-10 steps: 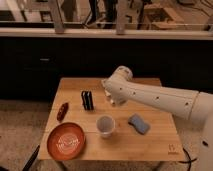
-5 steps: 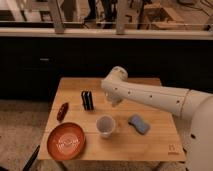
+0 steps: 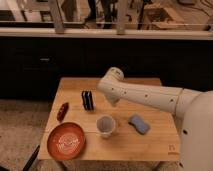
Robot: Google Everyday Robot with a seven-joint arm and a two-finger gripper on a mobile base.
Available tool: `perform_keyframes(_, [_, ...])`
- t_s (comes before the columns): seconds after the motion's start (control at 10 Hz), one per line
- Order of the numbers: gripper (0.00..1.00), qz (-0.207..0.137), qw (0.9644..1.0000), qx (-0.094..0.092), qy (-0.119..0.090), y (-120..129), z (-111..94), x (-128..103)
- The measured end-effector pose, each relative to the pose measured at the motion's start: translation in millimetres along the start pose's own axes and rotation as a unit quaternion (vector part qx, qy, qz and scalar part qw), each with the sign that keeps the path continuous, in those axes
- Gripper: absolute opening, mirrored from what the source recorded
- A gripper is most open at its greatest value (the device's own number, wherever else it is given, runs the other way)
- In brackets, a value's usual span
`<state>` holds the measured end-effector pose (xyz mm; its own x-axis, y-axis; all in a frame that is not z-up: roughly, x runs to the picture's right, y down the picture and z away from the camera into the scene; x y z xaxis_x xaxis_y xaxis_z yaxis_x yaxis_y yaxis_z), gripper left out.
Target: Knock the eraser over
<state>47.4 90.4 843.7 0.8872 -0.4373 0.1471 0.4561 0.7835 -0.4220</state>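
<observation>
The eraser (image 3: 87, 100) is a small black block with a thin pale stripe. It stands upright on the wooden table (image 3: 150, 145), left of centre. My white arm reaches in from the right. My gripper (image 3: 114, 99) hangs below the arm's end, just right of the eraser and a little apart from it. Most of the gripper is hidden against the arm.
A white cup (image 3: 106, 126) stands in front of the eraser. A blue-grey oblong pad (image 3: 138, 124) lies to the cup's right. A red-orange plate (image 3: 66, 141) sits at the front left. A small red object (image 3: 62, 111) lies near the left edge.
My arm's end has shifted slightly to the left, toward the eraser. The eraser still stands upright in the same spot.
</observation>
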Motion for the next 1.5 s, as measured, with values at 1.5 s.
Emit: perform_keyframes(1.5, [0.02,-0.096,0.9953,0.013,-0.006,-28,8,-57])
